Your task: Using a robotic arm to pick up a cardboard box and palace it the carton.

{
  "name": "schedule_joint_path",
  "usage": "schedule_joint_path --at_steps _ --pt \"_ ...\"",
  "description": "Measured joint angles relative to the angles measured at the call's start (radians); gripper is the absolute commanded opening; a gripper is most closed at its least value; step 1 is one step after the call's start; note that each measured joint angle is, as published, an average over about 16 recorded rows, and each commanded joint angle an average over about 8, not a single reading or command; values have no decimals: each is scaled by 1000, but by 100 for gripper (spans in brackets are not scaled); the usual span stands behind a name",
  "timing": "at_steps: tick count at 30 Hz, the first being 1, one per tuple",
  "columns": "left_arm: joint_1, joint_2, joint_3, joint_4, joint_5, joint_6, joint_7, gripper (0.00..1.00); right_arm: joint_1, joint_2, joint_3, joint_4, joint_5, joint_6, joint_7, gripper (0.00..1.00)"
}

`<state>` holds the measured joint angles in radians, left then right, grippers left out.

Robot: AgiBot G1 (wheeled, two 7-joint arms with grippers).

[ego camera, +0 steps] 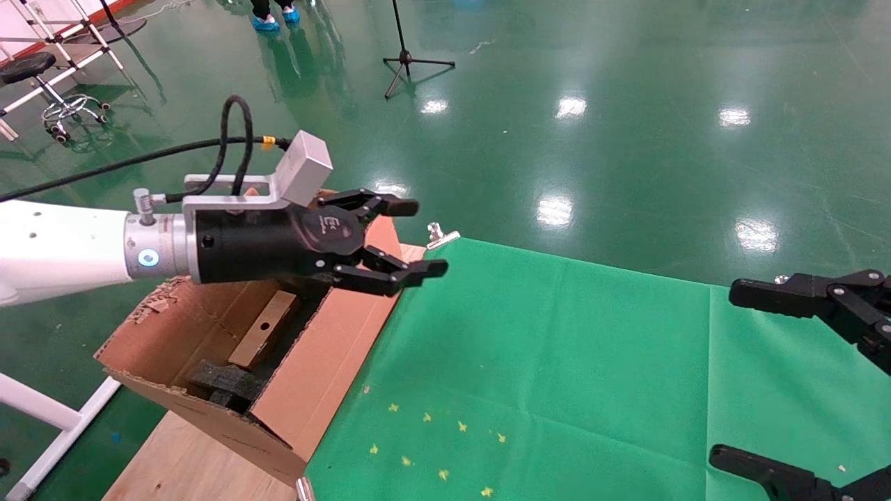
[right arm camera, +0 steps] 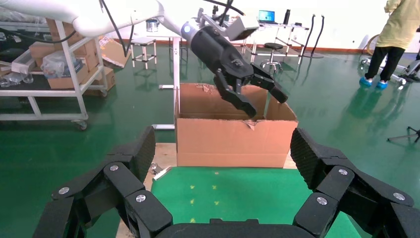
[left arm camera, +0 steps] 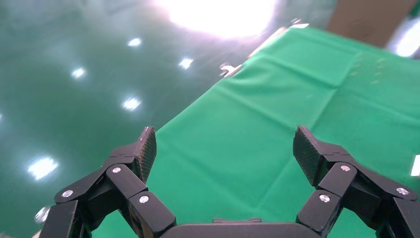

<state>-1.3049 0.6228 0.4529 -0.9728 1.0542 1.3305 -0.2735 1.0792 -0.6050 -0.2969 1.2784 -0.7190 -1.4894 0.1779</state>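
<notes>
Left gripper (ego camera: 400,240) mine, spread empty above carton (ego camera: 327,376) rim; cardboard box (ego camera: 263,338) already lies inside; right gripper (ego camera: 786,390) parked, spread; next, withdraw clear.

Premises: an indoor robotics lab or test hall. Evidence — a wide, glossy green floor (ego camera: 626,104) reflecting overhead lights; a tripod stand (ego camera: 407,56) set on it; white metal shelving (right arm camera: 54,79) stacked with boxes and bagged items; a rolling stool (ego camera: 42,83); a far bench carrying a laptop (right arm camera: 266,16). A person (right arm camera: 396,39) stands on the floor wearing blue shoe covers (ego camera: 266,23). The work table (ego camera: 188,459) is wooden, with a green cloth (ego camera: 557,362) clipped at its far edge — a clamp (ego camera: 440,236) is visible there.
</notes>
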Motion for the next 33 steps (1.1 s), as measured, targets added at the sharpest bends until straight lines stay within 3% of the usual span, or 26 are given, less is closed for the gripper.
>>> schedule_joint_path --at_steps 22,33 --pt "204 -10 -153 -276 -287 146 75 100 0 0 -1 0 1 1 -1 100" --pt "245 -12 -184 -331 -345 176 90 100 0 1 -1 0 1 1 -1 100"
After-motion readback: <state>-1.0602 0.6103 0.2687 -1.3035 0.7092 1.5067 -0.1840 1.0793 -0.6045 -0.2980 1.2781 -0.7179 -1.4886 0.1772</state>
